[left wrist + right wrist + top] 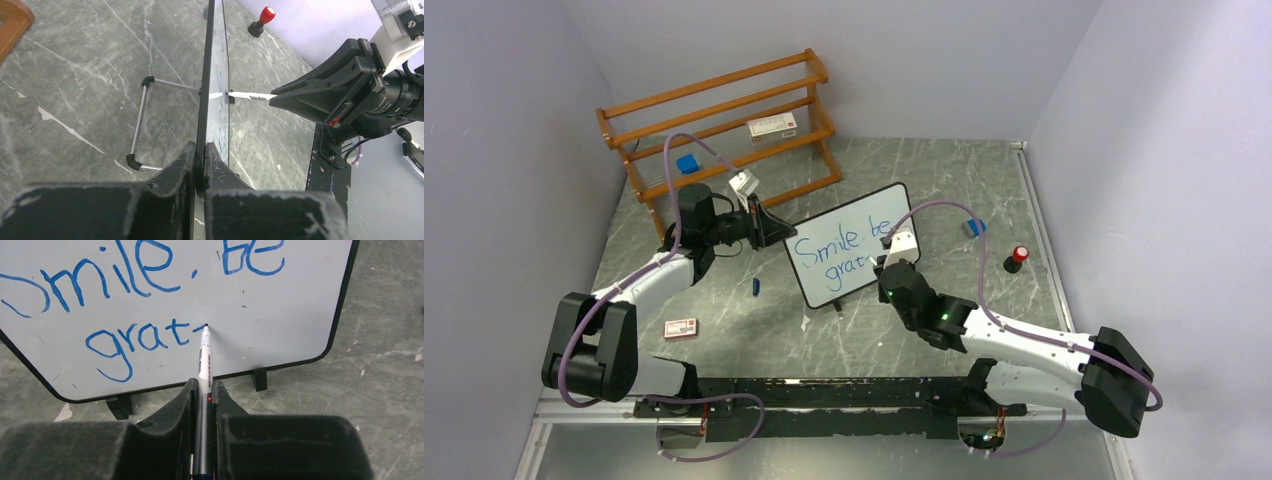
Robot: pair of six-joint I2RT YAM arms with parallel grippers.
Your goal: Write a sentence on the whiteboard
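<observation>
Standing mid-table on the grey marbled tabletop (924, 170), between pale lilac walls (504, 120) and near a brown wooden slatted rack (724, 110), the small black-framed whiteboard (824, 290) runs lengthwise from near left to far right, its face toward the right arm. The blue handwritten sentence (832, 243) reads "Smile be grat". The left gripper (200, 150) clamps the board's edge; the right gripper (202, 387) pinches a white marker (204, 360), whose tip touches the board

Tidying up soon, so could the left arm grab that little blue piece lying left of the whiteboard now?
Probably not: the left gripper is shut on the whiteboard edge. The blue piece lies near, nothing between, but the jaws must let go first.
</observation>
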